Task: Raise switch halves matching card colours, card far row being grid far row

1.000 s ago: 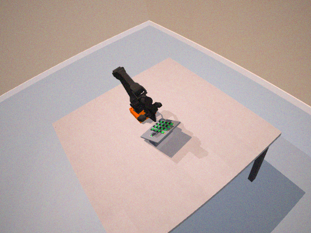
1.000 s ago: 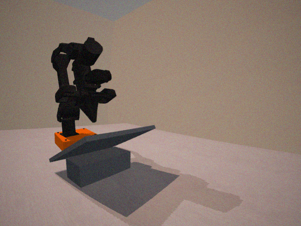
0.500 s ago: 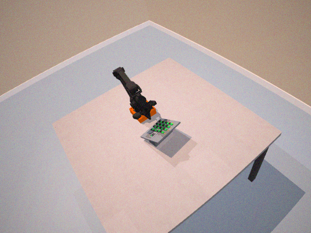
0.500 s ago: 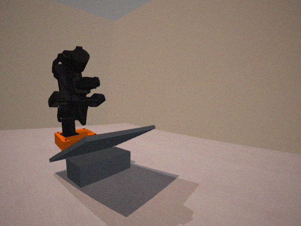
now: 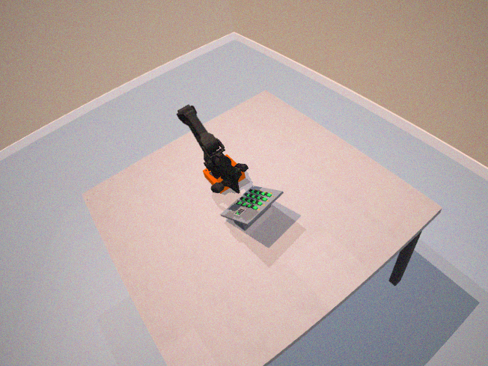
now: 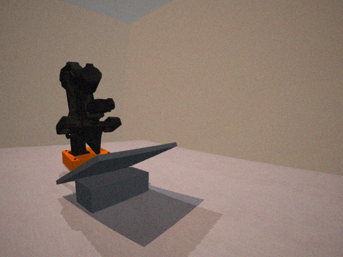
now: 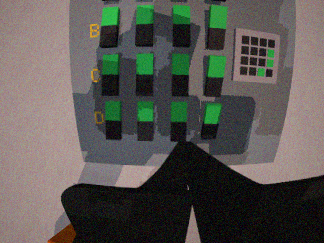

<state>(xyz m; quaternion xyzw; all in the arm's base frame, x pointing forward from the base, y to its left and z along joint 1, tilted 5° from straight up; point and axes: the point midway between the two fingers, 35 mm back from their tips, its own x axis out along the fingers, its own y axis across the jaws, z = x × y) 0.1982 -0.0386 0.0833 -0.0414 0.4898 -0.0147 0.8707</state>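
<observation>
Green-and-black switches (image 5: 254,199) (image 7: 145,69) in rows on tilted grey panel (image 5: 227,214) (image 6: 137,151) (image 7: 82,118).

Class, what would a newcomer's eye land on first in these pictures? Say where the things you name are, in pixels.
Probably the bright green switch halves on the tilted grey panel (image 5: 272,191) (image 6: 123,156) (image 7: 280,128), standing out in the middle of the table (image 5: 284,293) (image 6: 257,211). Next, the black arm (image 5: 198,129) (image 6: 78,96) rising from its orange base (image 5: 209,178) (image 6: 68,160), its closed hand (image 5: 238,191) (image 6: 98,153) (image 7: 183,147) pointing down beside the panel's near edge.

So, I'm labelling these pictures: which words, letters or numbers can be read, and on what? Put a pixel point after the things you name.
"B": left edge of the tilted grey switch panel (image 5: 270,209) (image 6: 137,154) (image 7: 272,13)
"C": same edge, below B
"D": same edge, below C
Cut-off letter above B: incomplete, perhaps "A"
</observation>
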